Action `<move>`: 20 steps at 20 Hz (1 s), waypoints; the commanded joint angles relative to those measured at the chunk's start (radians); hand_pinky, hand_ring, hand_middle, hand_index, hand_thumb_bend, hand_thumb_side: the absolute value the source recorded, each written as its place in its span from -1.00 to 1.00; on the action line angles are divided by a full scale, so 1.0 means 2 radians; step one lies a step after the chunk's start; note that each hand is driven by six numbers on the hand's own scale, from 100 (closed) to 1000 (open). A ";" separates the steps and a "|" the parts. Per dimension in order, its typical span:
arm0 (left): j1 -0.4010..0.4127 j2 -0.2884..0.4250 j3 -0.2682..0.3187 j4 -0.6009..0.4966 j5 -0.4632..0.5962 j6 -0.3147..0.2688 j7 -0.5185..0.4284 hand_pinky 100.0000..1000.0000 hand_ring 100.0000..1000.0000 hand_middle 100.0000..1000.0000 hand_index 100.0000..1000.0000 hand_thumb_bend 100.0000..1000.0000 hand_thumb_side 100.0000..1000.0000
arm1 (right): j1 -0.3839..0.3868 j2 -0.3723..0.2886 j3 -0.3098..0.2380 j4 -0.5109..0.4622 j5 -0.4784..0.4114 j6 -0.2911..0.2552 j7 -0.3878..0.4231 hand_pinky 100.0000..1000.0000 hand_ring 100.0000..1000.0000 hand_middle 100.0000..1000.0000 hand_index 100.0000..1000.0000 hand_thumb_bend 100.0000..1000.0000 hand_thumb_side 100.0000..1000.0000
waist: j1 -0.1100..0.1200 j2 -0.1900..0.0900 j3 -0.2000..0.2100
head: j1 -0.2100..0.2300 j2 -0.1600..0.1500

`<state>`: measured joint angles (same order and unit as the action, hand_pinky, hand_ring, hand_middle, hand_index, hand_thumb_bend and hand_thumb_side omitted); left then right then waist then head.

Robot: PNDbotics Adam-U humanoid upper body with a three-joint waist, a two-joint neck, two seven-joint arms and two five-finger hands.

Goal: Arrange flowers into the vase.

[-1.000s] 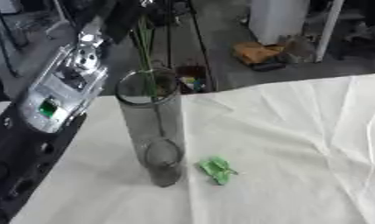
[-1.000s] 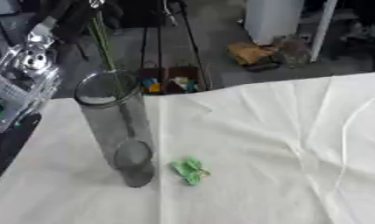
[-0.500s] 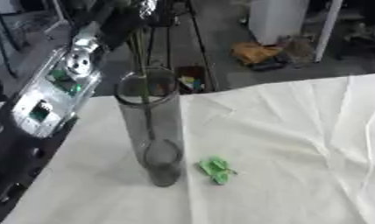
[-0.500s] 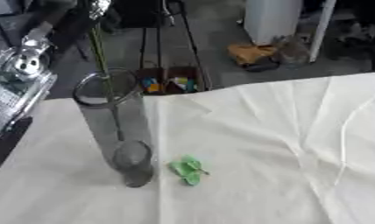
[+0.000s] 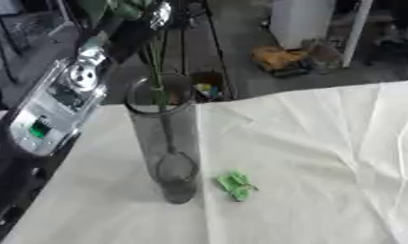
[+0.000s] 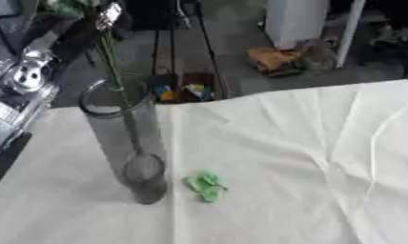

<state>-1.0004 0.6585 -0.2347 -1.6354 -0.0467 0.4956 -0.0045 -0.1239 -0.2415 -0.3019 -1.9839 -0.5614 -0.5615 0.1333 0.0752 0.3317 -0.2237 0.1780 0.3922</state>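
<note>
Fingers of my left hand (image 5: 137,24) closed round green flower stems (image 5: 156,66) above vase (image 5: 167,143); stem ends inside upright glass vase on white cloth (image 5: 307,167). Small green scrap (image 5: 236,185) lies just beside vase base. My right hand unseen.

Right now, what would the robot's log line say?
left hand: holding flower stems | stems: inside vase | green scrap: on cloth beside vase
</note>
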 commanded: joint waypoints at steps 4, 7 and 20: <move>-0.004 0.024 0.001 -0.011 -0.033 -0.010 -0.058 -0.09 0.51 0.50 0.65 -1.00 0.70 | -0.002 -0.006 -0.002 -0.008 -0.004 0.000 0.000 0.62 0.41 -0.18 0.78 -1.00 0.73 | -0.003 -0.013 0.001 | -0.003 -0.007; -0.003 0.026 0.001 -0.010 -0.052 -0.014 -0.090 -0.04 0.55 0.55 0.70 -1.00 0.70 | -0.002 -0.006 -0.002 -0.008 -0.004 0.001 0.001 0.62 0.41 -0.18 0.78 -1.00 0.73 | -0.002 -0.013 0.002 | -0.004 -0.006; -0.002 0.037 0.007 -0.003 -0.106 -0.030 -0.192 0.15 0.68 0.68 0.84 -1.00 0.80 | -0.002 -0.008 -0.002 -0.008 -0.002 0.004 0.000 0.62 0.42 -0.19 0.78 -1.00 0.74 | 0.000 -0.013 0.004 | -0.006 -0.005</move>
<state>-0.9890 0.6933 -0.2406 -1.6361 -0.2469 0.4383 -0.3717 -0.1237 -0.2415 -0.3019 -1.9839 -0.5616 -0.5574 0.1350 0.0791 0.3293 -0.2164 0.1689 0.3882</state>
